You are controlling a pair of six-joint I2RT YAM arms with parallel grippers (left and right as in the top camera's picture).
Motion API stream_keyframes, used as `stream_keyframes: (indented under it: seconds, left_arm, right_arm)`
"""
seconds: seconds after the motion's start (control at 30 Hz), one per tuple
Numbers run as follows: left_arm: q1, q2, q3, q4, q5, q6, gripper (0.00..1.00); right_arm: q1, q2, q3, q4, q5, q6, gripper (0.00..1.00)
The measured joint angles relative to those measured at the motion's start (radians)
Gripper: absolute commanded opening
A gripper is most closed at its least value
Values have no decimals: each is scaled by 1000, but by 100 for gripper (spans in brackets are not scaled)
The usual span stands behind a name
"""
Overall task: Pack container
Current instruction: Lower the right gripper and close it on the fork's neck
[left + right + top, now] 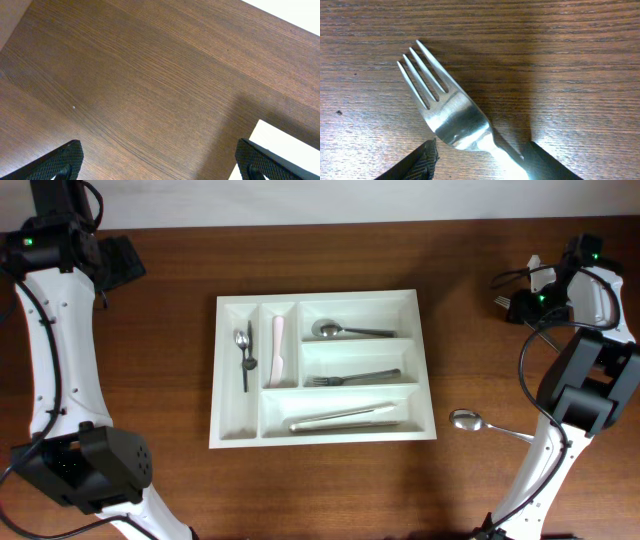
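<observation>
Straddling the fork (450, 115) on the table (570, 50), my right claw (482, 152) stands half-open; my left claw (159, 150) gapes wide

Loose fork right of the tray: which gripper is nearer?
Right. The right gripper straddles the fork, a finger either side of its neck. The left gripper is over bare table beyond the tray's opposite side.

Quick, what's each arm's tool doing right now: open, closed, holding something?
Left tool: open, empty, over the table.
Right tool: its fingers straddle a fork lying on the table; it is not gripping it yet.
</observation>
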State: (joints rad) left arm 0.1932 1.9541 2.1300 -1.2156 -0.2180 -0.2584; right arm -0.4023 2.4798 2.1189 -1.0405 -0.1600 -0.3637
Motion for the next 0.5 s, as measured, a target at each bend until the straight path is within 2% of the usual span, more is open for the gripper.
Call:
stream_keyframes:
  seconds: [0.13, 0.3, 0.5]
  left_arm:
    - [0, 0, 0, 0, 0, 0, 99]
    - [0, 0, 0, 0, 0, 0, 99]
    - [0, 0, 0, 0, 0, 0, 99]
  right_arm:
    - [0, 1, 0, 0, 0, 0, 49]
    - [0, 1, 0, -3, -4, -3, 34]
    - [0, 2, 0, -8, -8, -1, 27]
